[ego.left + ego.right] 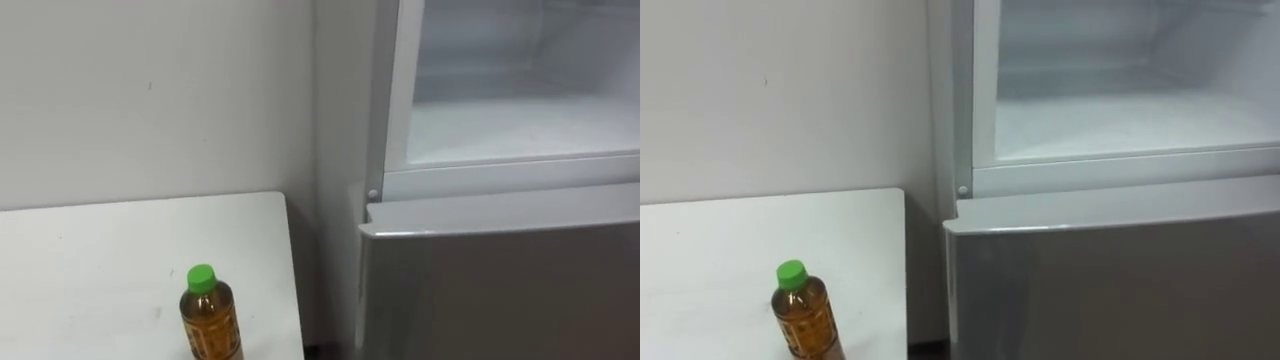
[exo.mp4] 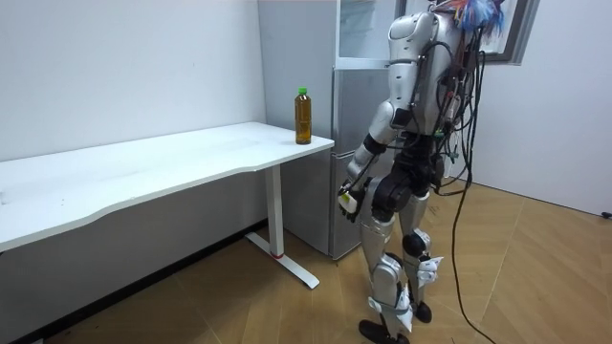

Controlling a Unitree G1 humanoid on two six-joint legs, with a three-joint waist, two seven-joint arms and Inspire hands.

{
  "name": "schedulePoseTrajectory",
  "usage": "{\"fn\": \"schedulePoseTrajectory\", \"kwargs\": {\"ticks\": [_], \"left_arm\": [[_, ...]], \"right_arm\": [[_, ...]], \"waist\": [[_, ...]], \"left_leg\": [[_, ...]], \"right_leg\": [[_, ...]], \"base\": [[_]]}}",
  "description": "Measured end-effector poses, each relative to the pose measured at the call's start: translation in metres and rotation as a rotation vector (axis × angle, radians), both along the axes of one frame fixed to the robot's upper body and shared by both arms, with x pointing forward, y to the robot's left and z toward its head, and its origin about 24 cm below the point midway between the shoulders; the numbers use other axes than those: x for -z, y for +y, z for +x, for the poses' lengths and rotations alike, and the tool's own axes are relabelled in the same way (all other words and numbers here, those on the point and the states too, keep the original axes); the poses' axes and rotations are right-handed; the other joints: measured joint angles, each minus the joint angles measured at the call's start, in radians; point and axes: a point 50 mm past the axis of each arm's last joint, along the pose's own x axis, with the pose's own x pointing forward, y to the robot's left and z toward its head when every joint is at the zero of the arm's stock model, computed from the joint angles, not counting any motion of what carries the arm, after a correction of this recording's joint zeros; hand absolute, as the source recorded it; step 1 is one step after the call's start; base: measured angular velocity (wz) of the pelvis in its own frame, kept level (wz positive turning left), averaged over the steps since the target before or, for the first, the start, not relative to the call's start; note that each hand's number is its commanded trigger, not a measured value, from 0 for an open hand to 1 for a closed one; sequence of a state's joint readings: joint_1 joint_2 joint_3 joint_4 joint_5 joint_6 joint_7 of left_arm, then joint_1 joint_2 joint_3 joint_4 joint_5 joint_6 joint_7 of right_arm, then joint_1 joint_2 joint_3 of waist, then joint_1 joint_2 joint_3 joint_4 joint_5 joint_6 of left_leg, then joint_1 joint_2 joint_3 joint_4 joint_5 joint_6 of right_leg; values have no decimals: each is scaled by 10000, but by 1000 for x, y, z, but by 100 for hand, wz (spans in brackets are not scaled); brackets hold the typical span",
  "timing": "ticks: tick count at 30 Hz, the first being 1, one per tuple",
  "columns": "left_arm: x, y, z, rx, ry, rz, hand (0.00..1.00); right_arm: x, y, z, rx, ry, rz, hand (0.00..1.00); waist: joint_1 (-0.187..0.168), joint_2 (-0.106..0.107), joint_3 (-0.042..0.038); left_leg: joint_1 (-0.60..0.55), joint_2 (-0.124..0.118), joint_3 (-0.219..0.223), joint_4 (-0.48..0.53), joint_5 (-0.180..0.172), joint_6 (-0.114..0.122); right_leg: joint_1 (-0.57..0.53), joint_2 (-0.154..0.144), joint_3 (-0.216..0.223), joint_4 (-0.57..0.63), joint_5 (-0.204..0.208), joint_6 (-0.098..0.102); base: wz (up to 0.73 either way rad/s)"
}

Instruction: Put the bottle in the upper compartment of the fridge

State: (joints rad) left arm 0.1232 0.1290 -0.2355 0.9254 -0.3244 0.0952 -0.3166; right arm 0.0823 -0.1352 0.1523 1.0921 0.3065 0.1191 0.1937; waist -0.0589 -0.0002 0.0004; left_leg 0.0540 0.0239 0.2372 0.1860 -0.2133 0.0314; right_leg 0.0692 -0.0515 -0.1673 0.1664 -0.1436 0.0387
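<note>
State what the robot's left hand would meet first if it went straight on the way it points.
The left hand hangs pointing down, so it would likely meet the floor first, though depth is unclear.

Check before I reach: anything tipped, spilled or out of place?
Nothing stands out. The bottle stands upright and capped on the table, near the edge beside the fridge; the upper compartment is open, the lower door shut.
</note>
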Motion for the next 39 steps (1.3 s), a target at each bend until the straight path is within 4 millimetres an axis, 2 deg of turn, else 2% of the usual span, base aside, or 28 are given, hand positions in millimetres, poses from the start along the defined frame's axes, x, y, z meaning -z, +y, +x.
{"fn": "schedulePoseTrajectory", "kwargs": {"ticks": [5,9,11,13,15,25,33,39], "left_arm": [[3,13,-6,-1050,173,601,0],[9,33,-33,-2237,1059,1671,0],[10,39,-45,-2777,1430,2137,0],[11,43,-55,-3521,1672,2480,0],[12,41,-54,-3639,1654,2774,0],[10,46,-49,-2840,1305,4810,0],[8,48,-47,-2534,1106,5489,0],[8,49,-48,-2644,1016,5728,0]], "right_arm": [[0,-1,-3,80,-20,29,0],[2,-2,-8,510,44,76,0],[2,-2,-11,668,171,78,0],[4,-3,-19,1059,386,134,0],[4,-3,-23,1212,479,139,0],[5,-3,-26,1370,454,91,0],[5,-2,-22,1175,290,81,0],[4,-1,-21,1100,260,104,0]], "waist": [[149,-31,-2],[199,-18,3],[374,17,-28],[543,-24,13],[675,-42,6],[688,-48,8],[669,-113,-31],[692,-151,-21]], "left_leg": [[22,-5,-65,-10,16,-29],[98,-18,-163,-77,25,-48],[106,-22,-215,-93,24,-47],[114,-53,-358,-107,30,-44],[159,-56,-403,-120,29,-45],[245,-73,-480,-169,27,-50],[171,-76,-522,-158,33,-53],[179,-76,-528,-166,33,-53]], "right_leg": [[26,10,-163,3,0,-3],[146,14,-296,-41,0,-3],[214,6,-329,-149,1,-4],[269,-9,-385,-160,1,-4],[338,-7,-427,-162,0,-3],[434,-1,-557,-178,-1,-2],[394,-6,-637,-178,0,-2],[405,-9,-693,-178,0,-2]], "base": [[4],[5],[12],[15],[10],[2],[0],[0]]}}
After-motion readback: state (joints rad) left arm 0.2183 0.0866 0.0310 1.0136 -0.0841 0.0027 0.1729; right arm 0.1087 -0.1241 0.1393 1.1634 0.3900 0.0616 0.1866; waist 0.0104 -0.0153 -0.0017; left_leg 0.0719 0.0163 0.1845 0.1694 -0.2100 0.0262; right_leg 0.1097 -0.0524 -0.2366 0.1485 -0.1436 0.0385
